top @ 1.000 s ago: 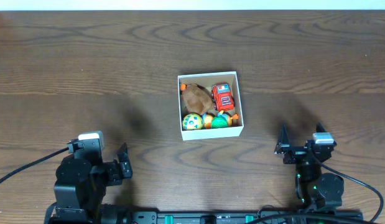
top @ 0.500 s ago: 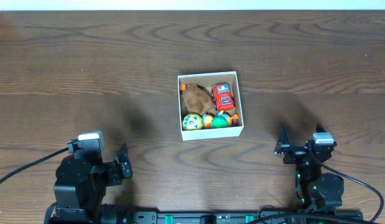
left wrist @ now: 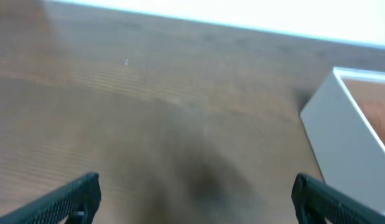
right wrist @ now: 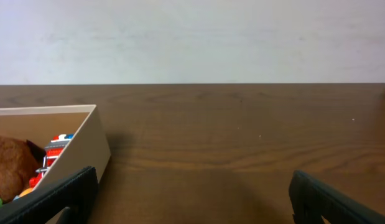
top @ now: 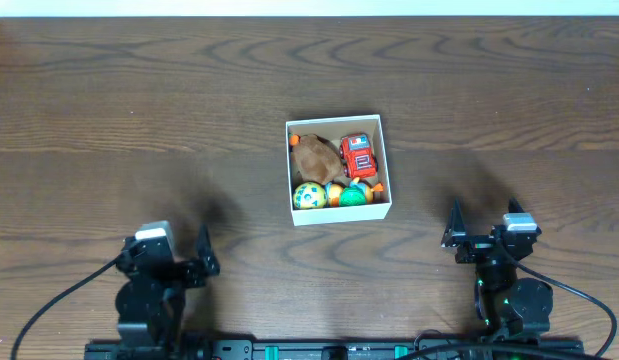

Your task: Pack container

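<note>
Dark wood-grain table [top: 139, 100] fills the overhead view, with a pale wall [right wrist: 192, 37] behind its far edge in the right wrist view. The container [top: 339, 212] sits near the middle of the table, slightly right of centre, upright and open-topped, its outer walls white and its inside tan.

Inside it lie several small toys packed close together. A brown plush toy [top: 313, 157] takes the far left part. A red toy car [top: 358, 156] lies just beside the plush on the right, against the far right corner. A yellow-green ball [top: 309, 195] sits in the near left corner. A green toy [top: 351, 196] with orange bits lies next to the ball along the near wall.

From the right wrist camera the container [right wrist: 92, 143] shows at the left edge, with the red toy car [right wrist: 52, 152] and the plush [right wrist: 9, 165] visible over its rim. From the left wrist camera only a white corner of the container [left wrist: 341, 137] shows at the right edge, and that picture is blurred.

Both arms are at the near edge of the table, well apart from the container. The left gripper [left wrist: 198, 199] is at the near left, its fingers spread wide with only bare table between them. The right gripper [right wrist: 195, 199] is at the near right, likewise spread wide and holding nothing. In the overhead view the left gripper [top: 203, 252] and the right gripper [top: 454, 232] both point toward the far side. Black cables [top: 49, 290] trail from the grippers.
</note>
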